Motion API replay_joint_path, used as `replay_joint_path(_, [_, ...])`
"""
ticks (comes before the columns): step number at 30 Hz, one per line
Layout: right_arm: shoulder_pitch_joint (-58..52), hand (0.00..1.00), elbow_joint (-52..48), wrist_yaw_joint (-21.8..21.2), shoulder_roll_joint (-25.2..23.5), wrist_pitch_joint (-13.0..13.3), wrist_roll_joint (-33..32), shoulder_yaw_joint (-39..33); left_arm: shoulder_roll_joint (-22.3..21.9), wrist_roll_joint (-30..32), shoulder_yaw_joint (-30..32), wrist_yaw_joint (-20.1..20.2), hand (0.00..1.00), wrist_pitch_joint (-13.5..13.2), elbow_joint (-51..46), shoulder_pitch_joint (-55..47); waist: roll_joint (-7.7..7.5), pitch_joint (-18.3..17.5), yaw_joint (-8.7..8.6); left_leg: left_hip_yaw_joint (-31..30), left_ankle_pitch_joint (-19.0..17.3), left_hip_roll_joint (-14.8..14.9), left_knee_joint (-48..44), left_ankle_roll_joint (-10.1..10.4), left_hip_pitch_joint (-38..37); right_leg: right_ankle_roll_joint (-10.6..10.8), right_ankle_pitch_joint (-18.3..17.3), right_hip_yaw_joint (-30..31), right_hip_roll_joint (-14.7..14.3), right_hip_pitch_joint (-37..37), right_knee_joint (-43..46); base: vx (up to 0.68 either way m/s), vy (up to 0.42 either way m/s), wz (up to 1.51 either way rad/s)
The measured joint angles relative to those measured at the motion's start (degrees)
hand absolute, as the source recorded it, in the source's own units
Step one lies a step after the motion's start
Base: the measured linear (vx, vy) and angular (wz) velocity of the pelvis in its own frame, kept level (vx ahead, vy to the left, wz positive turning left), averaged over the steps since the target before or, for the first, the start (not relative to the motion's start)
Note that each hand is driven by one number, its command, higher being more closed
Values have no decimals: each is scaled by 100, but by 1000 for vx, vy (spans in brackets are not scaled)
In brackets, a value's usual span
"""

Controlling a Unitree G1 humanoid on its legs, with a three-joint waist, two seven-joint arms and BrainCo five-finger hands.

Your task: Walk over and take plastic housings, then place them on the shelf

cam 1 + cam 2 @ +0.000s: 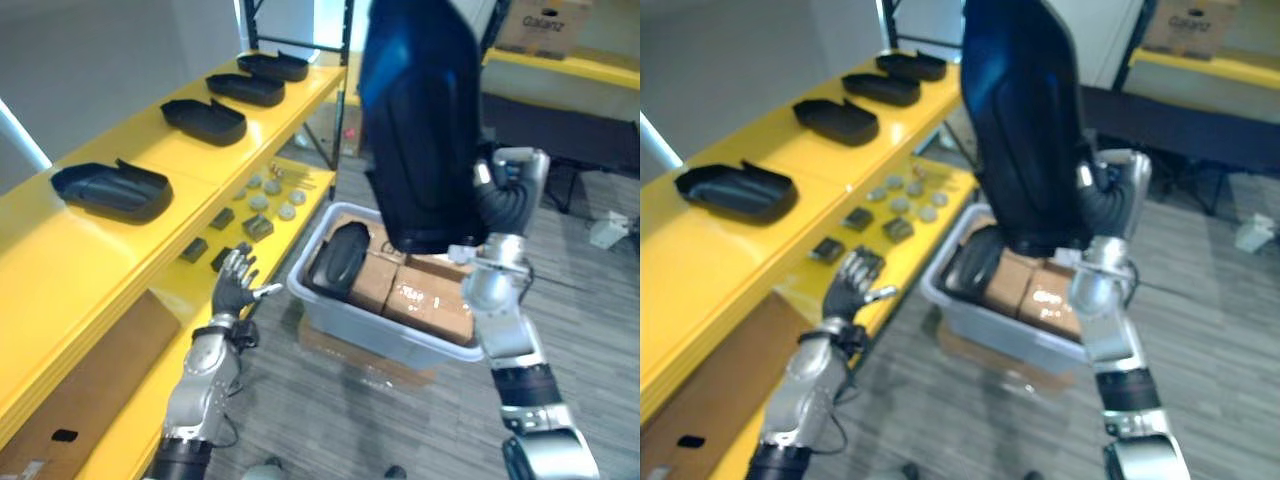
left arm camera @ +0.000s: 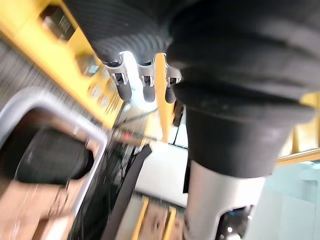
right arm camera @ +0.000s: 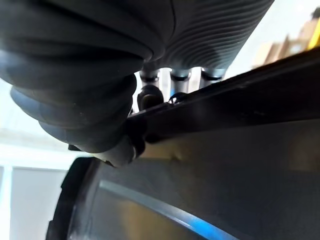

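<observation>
**Housing held high in the right hand**

We've got the right hand (image 1: 498, 200) raised above the bin (image 1: 385, 338), and it has the housing (image 1: 420, 130): a big dark shell, nearly upright, looming right in front of the head camera. In the right wrist view we see the fingers (image 3: 178, 76) reaching over the housing's edge with the thumb closing against it. That's a pinch on the rim.

On the other side, the left hand (image 1: 237, 285) hovers by the front edge of the lower level of the shelf (image 1: 100, 262), fingers spread wide and holding nothing.

The yellow shelf runs along our left. On top we count four more shells in a row, from the near housing (image 1: 110, 188) to the far housing (image 1: 273, 66). Small parts (image 1: 262, 200) are scattered on the lower level.

Between the arms the grey bin sits on the floor, carrying boxes (image 1: 432, 305) and one more dark shell, the bin housing (image 1: 340, 258), at its shelf-side end.
</observation>
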State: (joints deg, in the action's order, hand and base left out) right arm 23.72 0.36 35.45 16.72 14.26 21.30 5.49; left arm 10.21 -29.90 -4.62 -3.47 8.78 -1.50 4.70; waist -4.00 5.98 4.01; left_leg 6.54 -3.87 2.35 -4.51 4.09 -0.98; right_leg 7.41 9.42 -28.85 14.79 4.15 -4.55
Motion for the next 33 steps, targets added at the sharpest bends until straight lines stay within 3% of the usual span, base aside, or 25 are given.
replay_joint_path(2, [0,100,18,48,-96,115,-6,191,-59,-181,-223,-2,0,13,139,17,2,-5,-18,2,0,3,0,1,-1,0,0,-1,-4,0,0,0,0,0])
replay_joint_path(6, [10,100,120,67,-181,121,-23,374,-234,-450,-331,-29,0,11,476,77,15,-81,-35,2,0,0,4,1,0,2,3,-6,-2,-1,1,0,0,0])
replay_joint_path(9, [10,100,310,39,-299,173,-22,474,-249,-1090,-360,-19,0,7,647,83,15,-190,-97,-1,-2,-2,17,3,1,2,4,-37,1,2,1,0,0,0])
replay_joint_path(15, [-3,100,754,-25,-505,169,53,909,-426,-1488,-565,-34,0,-128,918,171,15,-232,-138,-1,-2,-1,20,4,0,2,4,-45,1,4,1,0,0,0])
replay_joint_path(23, [-274,100,1622,-38,-737,52,220,1280,-507,-1536,-684,-254,0,-693,953,408,13,-233,-139,-14,-3,8,12,5,12,2,3,-48,-2,3,2,0,0,0])
replay_joint_path(33, [-354,100,2116,-63,-923,48,244,1628,-635,-1508,-687,-264,0,-920,1177,602,-6,-245,-141,-45,-5,9,-8,9,31,1,3,-65,-5,4,2,0,0,0])
